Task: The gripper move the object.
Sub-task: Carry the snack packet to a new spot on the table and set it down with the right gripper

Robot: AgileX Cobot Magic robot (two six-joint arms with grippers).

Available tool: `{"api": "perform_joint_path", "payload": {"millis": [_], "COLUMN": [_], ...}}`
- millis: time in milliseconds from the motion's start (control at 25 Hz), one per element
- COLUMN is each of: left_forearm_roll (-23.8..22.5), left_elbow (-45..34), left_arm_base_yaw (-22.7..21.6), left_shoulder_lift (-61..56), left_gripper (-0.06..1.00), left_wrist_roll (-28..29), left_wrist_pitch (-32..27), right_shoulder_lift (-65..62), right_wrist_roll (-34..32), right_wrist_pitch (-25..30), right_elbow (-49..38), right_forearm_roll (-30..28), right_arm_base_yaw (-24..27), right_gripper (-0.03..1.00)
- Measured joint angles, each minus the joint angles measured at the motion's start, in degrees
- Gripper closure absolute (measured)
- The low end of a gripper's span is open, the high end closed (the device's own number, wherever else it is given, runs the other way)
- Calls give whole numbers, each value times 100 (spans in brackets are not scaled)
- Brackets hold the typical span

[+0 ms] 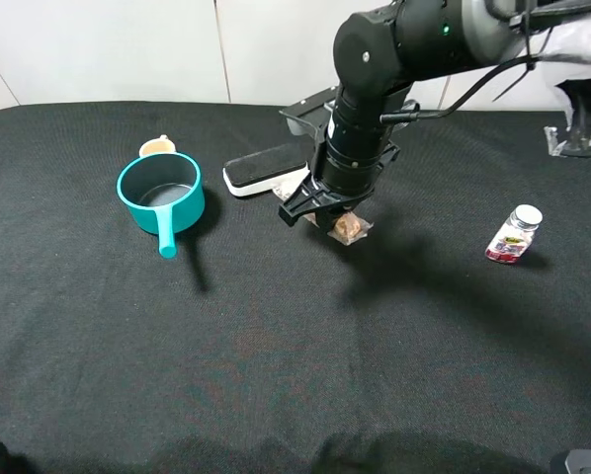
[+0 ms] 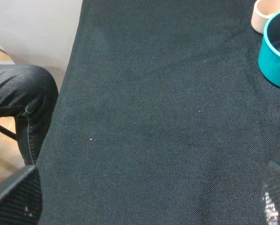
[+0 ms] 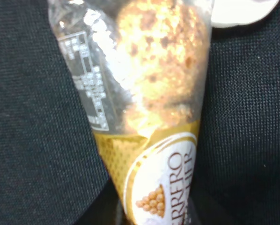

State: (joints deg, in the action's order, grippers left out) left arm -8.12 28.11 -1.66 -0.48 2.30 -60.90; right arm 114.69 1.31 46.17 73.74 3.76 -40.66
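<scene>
- Table [image 1: 276,375]: black cloth, fine woven grain, uniform.
- Saucepan [image 1: 160,195]: teal, handle included; dark grey inside.
- Small cup [image 1: 158,147]: cream.
- Eraser [image 1: 261,170]: black top, white body.
- Snack packet [image 3: 149,93]: clear film with white print block; tan-brown speckled pieces inside. One end gold with fine lattice pattern; white oval there, gold-rimmed, dark brown lettering.
- Bottle [image 1: 513,235]: clear, silver-white cap, red contents.
- Right claw [image 1: 327,212]: black.
- Arm [image 1: 414,39]: black, one green indicator dot.
- Left claw [image 2: 144,211]: black, fine dotted texture on fingers.
</scene>
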Motion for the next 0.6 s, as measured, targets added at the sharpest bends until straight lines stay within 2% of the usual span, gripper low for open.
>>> {"api": "perform_joint_path", "payload": {"millis": [600], "left_forearm_roll": [0], "left_elbow": [0], "left_arm_base_yaw": [0], "left_shoulder_lift": [0], "left_gripper": [-5], "left_wrist_roll": [0], "left_wrist_pitch": [0], "right_shoulder_lift": [403], "right_wrist_roll": [108], "right_wrist_pitch": [-197], "right_elbow": [0], "right_forearm_roll": [-65], "right_arm_base_yaw": [0], "right_gripper": [83]}}
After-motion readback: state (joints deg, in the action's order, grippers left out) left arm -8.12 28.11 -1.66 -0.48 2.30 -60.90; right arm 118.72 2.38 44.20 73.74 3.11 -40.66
